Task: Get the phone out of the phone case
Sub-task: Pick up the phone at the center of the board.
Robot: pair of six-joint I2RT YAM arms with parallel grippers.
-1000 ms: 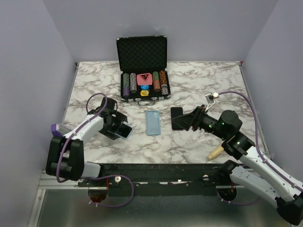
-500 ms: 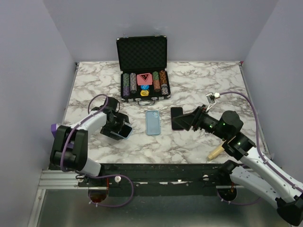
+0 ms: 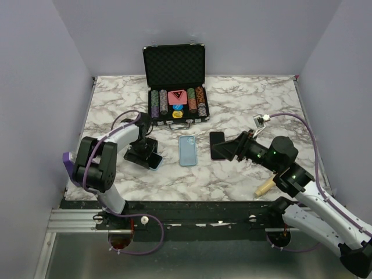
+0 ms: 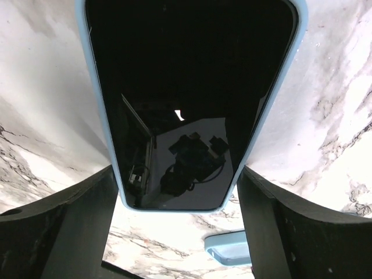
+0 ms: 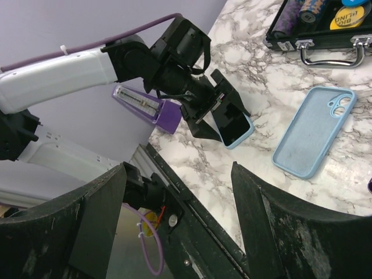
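From above, the left gripper (image 3: 146, 156) stands over the cased phone (image 3: 155, 163) on the near left of the marble table (image 3: 261, 99). The phone's long axis slants so its exposed end points near-right, toward an empty blue case (image 3: 188, 150). The left wrist view shows it flat, screen up, running straight between wide-spread fingers (image 4: 70, 221) at its long edges; whether they pinch cannot be told, and gripping the case rim alone, squarely, looks wise. In the right wrist view the right gripper (image 5: 177, 171) gapes wide, empty.
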